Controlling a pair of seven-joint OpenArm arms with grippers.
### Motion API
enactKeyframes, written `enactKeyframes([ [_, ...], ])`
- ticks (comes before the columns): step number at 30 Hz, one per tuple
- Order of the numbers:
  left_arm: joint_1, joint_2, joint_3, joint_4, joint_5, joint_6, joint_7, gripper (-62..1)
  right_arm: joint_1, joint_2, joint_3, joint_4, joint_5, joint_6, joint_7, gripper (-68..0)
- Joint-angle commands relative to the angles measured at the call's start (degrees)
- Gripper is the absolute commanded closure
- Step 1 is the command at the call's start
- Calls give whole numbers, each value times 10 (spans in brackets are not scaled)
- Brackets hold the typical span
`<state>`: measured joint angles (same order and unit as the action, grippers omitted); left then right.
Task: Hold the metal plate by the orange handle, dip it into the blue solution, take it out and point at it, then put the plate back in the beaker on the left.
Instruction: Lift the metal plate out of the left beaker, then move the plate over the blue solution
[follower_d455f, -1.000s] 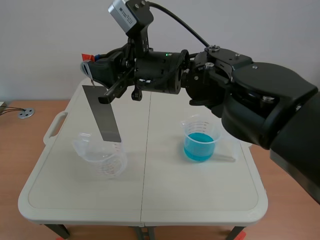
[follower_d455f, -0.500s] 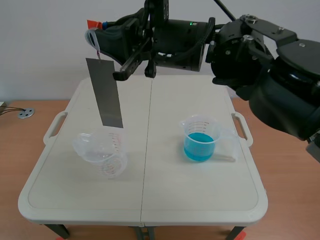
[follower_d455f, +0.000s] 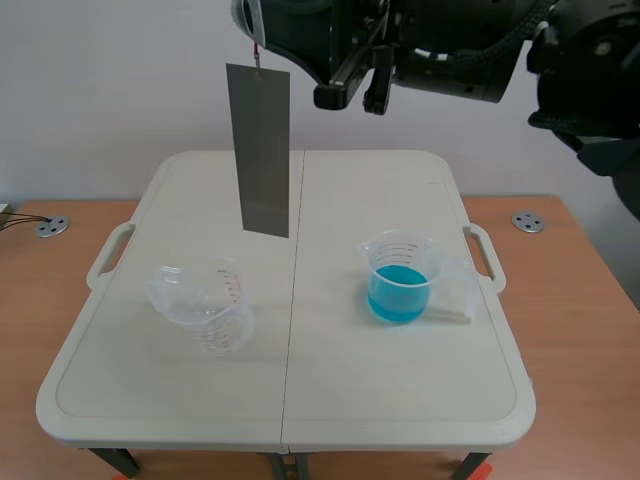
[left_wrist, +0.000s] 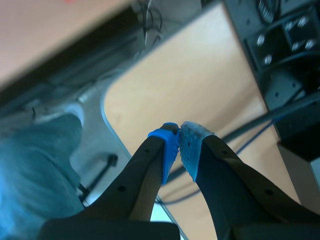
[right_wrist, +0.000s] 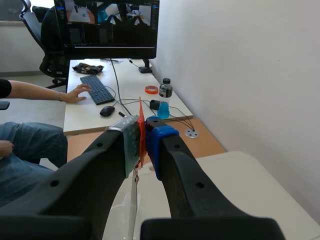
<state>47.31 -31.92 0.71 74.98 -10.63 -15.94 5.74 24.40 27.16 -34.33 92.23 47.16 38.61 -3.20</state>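
In the scene view the right arm (follower_d455f: 440, 40) stretches across the top, and the metal plate (follower_d455f: 262, 150) hangs upright from its tip, high above the worktop (follower_d455f: 300, 400). Its lower edge is in the air, touching nothing. Under it and a little to the left stands the clear empty beaker (follower_d455f: 205, 310). The beaker of blue solution (follower_d455f: 398, 293) stands well apart on the right half.

In the left wrist view the left end effector (left_wrist: 179, 150) has its two pads drawn almost together with nothing between them (only a thin sliver of a gap). Beyond it there is a tan surface and some dark cables (left_wrist: 260, 125).

In the right wrist view the right end effector (right_wrist: 142, 137) is clamped on the orange handle (right_wrist: 141, 131), which shows as a thin orange strip squeezed between the pads. The plate drops away edge-on beneath the fingers. Farther off, a person's hand (right_wrist: 75, 93) rests by a keyboard (right_wrist: 98, 89) at a desk with a monitor (right_wrist: 107, 27) and a bottle (right_wrist: 164, 98).
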Motion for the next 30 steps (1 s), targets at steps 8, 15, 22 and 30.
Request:
enactKeyframes([
  [8, 5, -26, -77, 105, -9, 19, 16, -58, 10, 78, 47, 6, 78, -2, -3, -11],
  [15, 4, -28, -130, 206, -9, 19, 12, -58, 10, 130, 84, 6, 91, -2, -3, -11],
  [22, -21, -32, -135, 281, -9, 16, -35, -58, 9, 155, 101, 0, 101, -1, -7, -11],
  [30, -122, -32, -98, 290, -8, -14, -68, -57, -19, 153, 143, -22, 108, 14, -16, -11],
])
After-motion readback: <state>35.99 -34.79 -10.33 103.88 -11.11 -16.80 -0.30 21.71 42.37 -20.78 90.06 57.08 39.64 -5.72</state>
